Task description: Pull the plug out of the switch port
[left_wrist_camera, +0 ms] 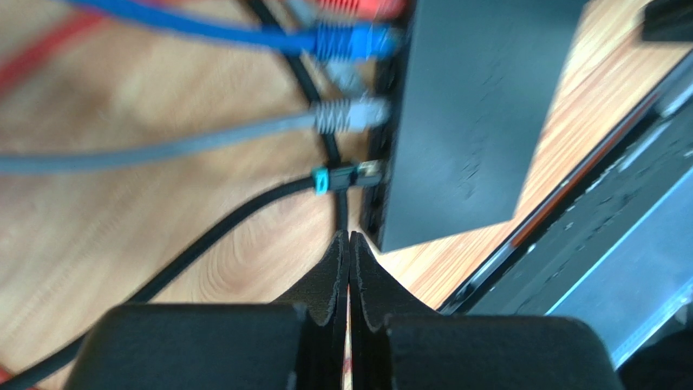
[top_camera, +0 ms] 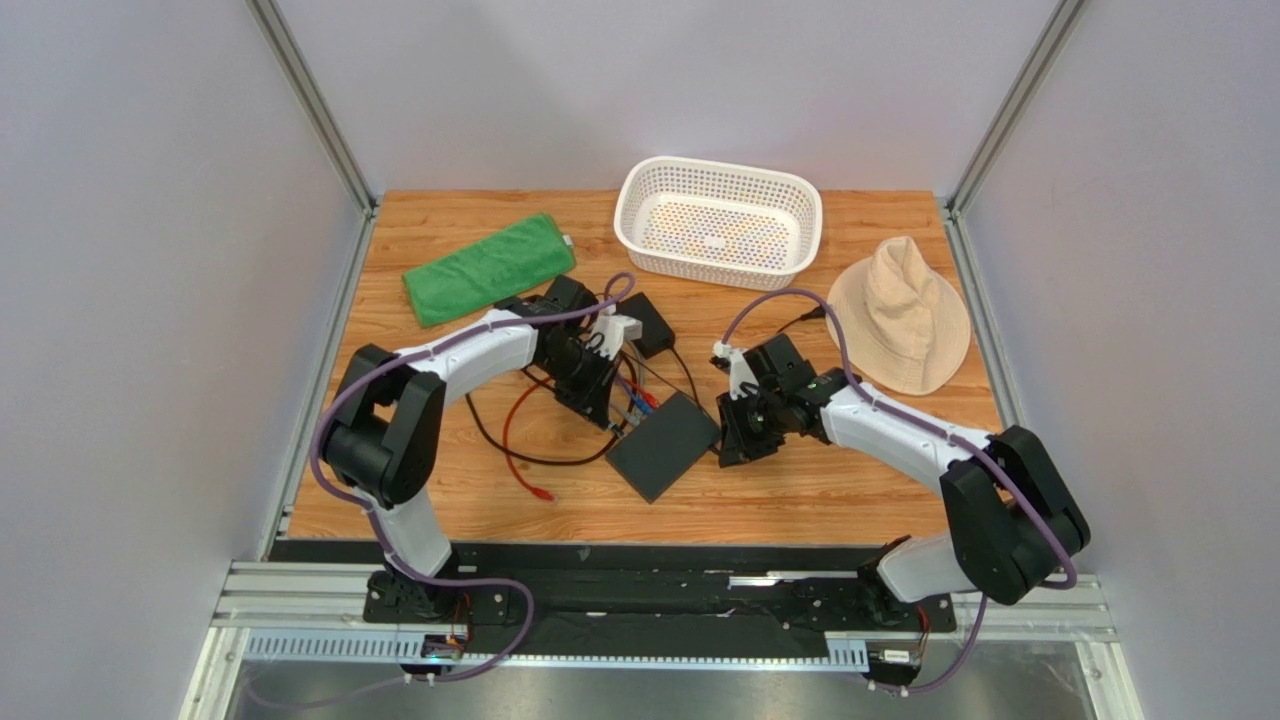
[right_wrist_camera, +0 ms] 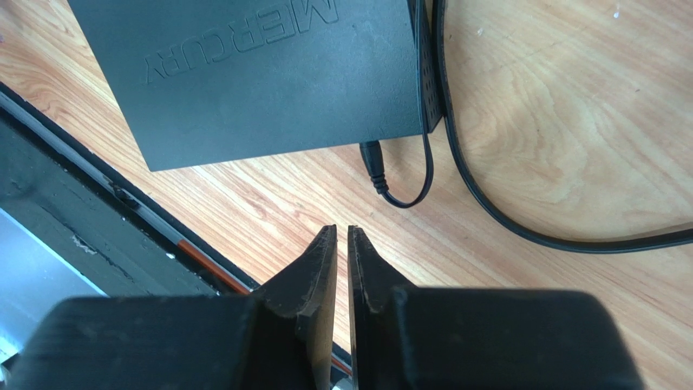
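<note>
Switch (top_camera: 661,446) lies diagonal, sockets (left_wrist_camera: 381,207) far-left — left gripper (left_wrist_camera: 349,236) closed, right gripper (right_wrist_camera: 342,231) nearly, both empty.

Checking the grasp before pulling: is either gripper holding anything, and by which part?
Nothing is held. The left gripper is shut empty near the switch; the right gripper is nearly closed, empty.

Close view over the left gripper (left_wrist_camera: 350,244), its two black fingers pressed together, holding nothing. Just beyond the tips, the switch (left_wrist_camera: 480,106) lies on the wooden table (left_wrist_camera: 122,244). A blue plug (left_wrist_camera: 351,41), a grey plug (left_wrist_camera: 350,114) and a black plug (left_wrist_camera: 351,176) meet its socket edge.
</note>
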Robot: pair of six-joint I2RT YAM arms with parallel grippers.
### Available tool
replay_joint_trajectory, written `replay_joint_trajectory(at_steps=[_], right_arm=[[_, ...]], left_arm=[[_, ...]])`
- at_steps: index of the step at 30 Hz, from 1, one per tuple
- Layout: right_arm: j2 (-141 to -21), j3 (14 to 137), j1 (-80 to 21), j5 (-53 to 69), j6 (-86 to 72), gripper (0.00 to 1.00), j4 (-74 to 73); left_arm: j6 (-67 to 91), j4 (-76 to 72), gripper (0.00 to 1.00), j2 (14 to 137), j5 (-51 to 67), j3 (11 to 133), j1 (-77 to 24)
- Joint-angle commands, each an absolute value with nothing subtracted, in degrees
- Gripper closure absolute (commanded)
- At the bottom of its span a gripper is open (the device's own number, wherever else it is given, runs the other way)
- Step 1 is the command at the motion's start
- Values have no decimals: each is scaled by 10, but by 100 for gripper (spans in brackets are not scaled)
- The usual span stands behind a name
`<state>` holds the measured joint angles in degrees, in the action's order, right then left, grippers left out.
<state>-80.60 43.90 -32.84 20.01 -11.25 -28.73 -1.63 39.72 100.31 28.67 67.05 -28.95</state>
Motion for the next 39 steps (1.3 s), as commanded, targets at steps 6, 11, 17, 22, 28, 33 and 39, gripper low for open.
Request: replay_joint_trajectory(at_steps=[6,11,17,22,28,33,39], right_arm=[[-829,455,-330,190,-137,87,-226],[-854,475,-331,175,-98,87,-229],[-854,484,-348,152,-60,87,-218],[-863,499,-350,149,-44,87,-216],[-895,530,-363,142,-26,85,-202],[-913,576,-363,96,-3,85,-238],[-846,606,-342,63,17,77,-294]], left_arm=[[-82,423,100,1032,270,668,-327],[-85,424,100,1045,282,669,-361],[-81,421,100,1037,304,669,-400],[-86,421,100,1031,303,670,-434],[-91,422,100,1032,299,680,-456],[-112,455,100,1008,277,689,-456],[-133,500,85,904,279,670,-455]])
